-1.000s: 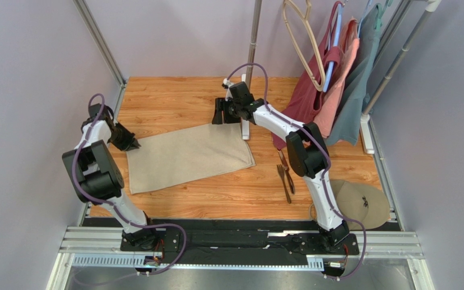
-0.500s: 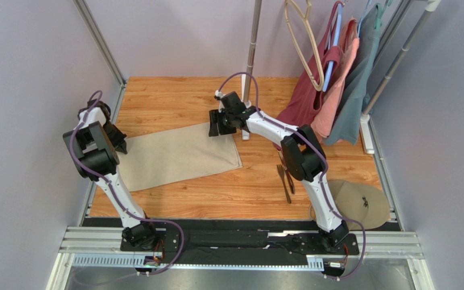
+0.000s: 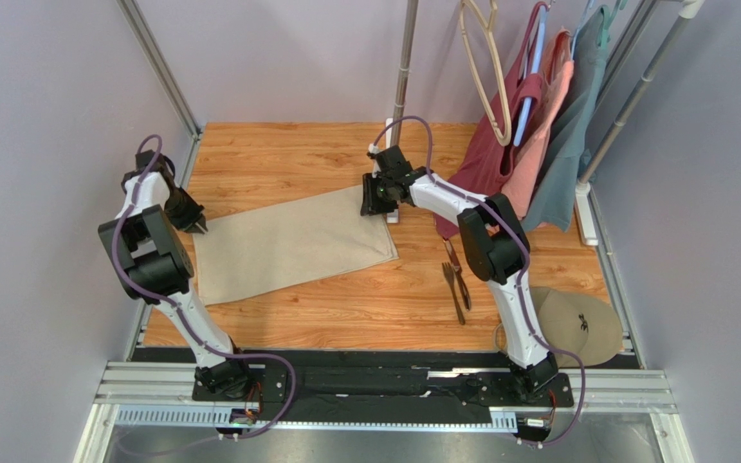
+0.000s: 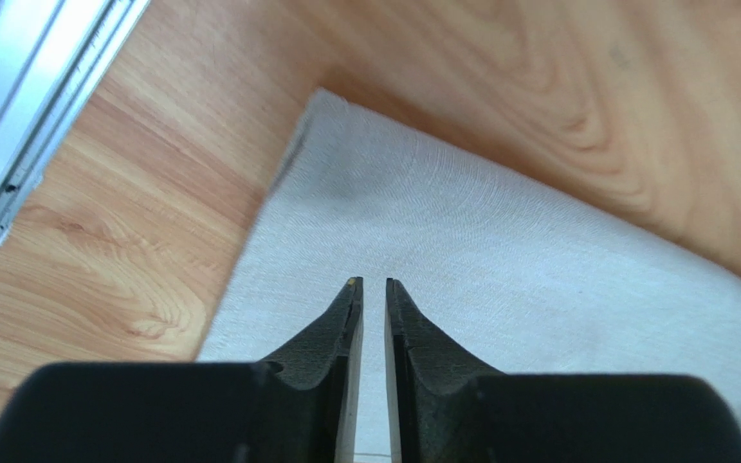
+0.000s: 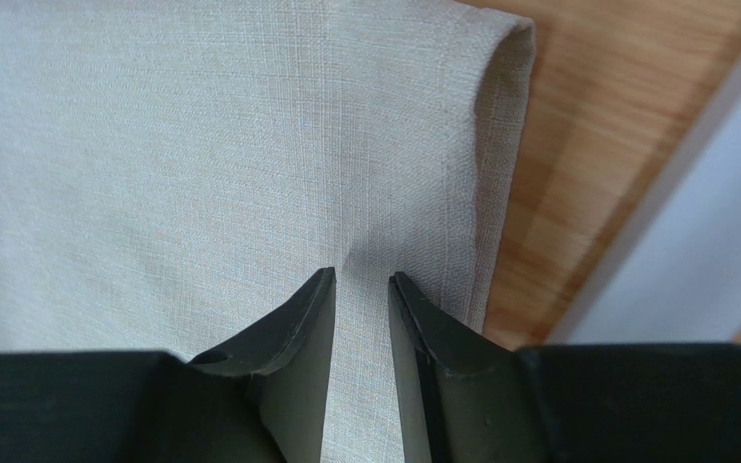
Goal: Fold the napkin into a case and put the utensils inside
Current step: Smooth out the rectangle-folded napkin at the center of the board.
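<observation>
The beige napkin lies on the wooden table as a folded oblong, slanting from near left to far right. My left gripper is at its far left corner, jaws nearly closed on the cloth in the left wrist view. My right gripper is at its far right corner; in the right wrist view the jaws are parted over the cloth. The dark brown utensils lie on the table right of the napkin, beside the right arm.
A tan cap sits at the near right. Maroon, salmon and grey-teal garments hang on a rack at the far right, with an empty hanger. A metal pole stands behind the right gripper. A metal rail borders the left edge.
Both grippers and the napkin shifted left, then back a little to the right. The napkin stays flat and stretched between them.
</observation>
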Controlling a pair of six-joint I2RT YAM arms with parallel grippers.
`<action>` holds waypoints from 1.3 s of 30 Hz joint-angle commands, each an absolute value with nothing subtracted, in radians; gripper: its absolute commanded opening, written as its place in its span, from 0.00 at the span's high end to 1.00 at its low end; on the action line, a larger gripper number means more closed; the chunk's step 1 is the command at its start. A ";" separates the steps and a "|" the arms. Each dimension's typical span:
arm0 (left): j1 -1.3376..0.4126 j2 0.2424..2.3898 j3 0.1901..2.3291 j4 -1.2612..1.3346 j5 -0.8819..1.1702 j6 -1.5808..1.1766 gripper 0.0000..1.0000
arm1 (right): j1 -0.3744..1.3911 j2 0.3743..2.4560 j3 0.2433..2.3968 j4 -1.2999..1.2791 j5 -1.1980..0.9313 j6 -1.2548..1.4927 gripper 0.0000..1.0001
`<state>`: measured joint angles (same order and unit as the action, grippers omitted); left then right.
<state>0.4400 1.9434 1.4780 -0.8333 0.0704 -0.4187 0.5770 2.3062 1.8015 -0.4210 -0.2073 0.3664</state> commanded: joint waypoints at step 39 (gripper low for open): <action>0.488 1.719 0.917 0.293 0.561 -0.983 0.90 | 0.637 2.267 1.802 -0.293 -0.410 0.495 0.69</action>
<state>0.4908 1.6627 0.9646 0.0105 0.4980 -0.8406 0.6308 2.3039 1.7924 -0.3733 -0.3439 0.4484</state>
